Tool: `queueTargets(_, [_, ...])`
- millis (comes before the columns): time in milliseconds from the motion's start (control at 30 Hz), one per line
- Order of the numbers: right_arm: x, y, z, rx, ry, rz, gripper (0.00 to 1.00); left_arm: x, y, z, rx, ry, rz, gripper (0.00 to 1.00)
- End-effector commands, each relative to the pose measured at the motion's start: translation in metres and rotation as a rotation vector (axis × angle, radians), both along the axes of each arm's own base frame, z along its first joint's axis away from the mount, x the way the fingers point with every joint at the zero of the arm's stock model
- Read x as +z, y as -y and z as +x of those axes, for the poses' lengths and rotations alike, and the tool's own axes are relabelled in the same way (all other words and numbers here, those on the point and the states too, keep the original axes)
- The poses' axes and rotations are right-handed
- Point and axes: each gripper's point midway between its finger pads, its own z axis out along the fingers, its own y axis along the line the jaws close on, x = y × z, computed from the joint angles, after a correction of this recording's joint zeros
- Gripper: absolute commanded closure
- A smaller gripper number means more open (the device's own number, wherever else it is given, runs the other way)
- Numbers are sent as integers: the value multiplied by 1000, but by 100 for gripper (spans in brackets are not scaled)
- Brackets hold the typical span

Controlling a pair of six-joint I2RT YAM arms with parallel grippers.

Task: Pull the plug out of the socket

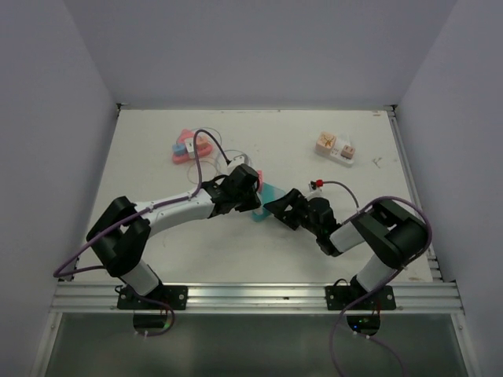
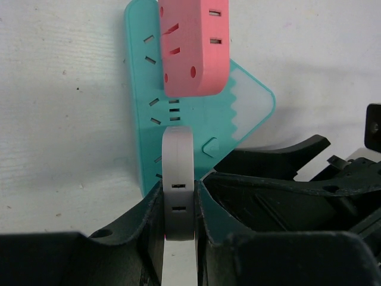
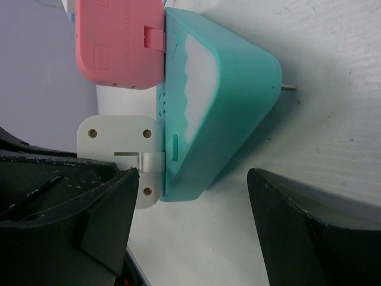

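Gripping the white plug [image 2: 177,161] by its flat sides, the left hand [image 2: 178,196] is closed on it. The plug sits in the teal socket [image 2: 202,125] at mid tabletop [image 1: 299,141], beside a pink plug [image 2: 193,47]. Its long axis runs back between the left fingers, so the pull probably goes that way. The right hand [image 3: 193,179] is open, one finger on each side of the socket.

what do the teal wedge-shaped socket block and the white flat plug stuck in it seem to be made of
Teal wedge-shaped socket block: looks like moulded plastic, smooth, satin, with a paler frosted wavy-edged panel. White flat plug: also plastic by its look, matte; small brass-coloured fasteners on its face, probably metal.
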Motion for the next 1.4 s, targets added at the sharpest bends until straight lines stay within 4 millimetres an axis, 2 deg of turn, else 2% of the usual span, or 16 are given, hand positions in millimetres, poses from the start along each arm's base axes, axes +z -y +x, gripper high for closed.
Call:
queueTargets(0, [5, -6, 10, -32, 39, 74, 23, 33, 28, 17, 13, 73, -125, 100])
queueTargets(67, [8, -8, 12, -33, 56, 105, 25, 33, 29, 16, 12, 70, -132, 100])
queueTargets(100, [1, -8, 12, -40, 46, 103, 26, 33, 31, 16, 10, 71, -136, 100])
queueTargets(133, [7, -8, 14, -43, 71, 123, 27, 31, 31, 15, 9, 67, -136, 100])
queueTargets(333, [9, -9, 14, -34, 100, 132, 37, 26, 30, 12, 12, 57, -139, 100])
queueTargets(433, [14, -8, 15, -34, 128, 124, 48, 23, 29, 11, 12, 50, -137, 100])
queueTargets(533, [20, -7, 15, -29, 154, 116, 54, 19, 28, 8, 10, 41, -136, 100])
queueTargets(733, [27, -5, 14, -10, 205, 88, 80, 13, 24, 5, 19, 32, -125, 100])
queueTargets(867, [38, -5, 13, 9, 259, 63, 92, 9, 21, 4, 26, 24, -123, 100])
queueTargets(900, [36, -4, 13, 11, 254, 43, 94, 7, 21, 2, 24, 20, -123, 100])
queueTargets(933, [37, -3, 13, 12, 260, 30, 100, 7, 21, 2, 26, 18, -125, 100])
queueTargets(1367, [36, 37, 15, -52, 285, -276, 100, 12, 16, -3, 73, 23, -191, 100])
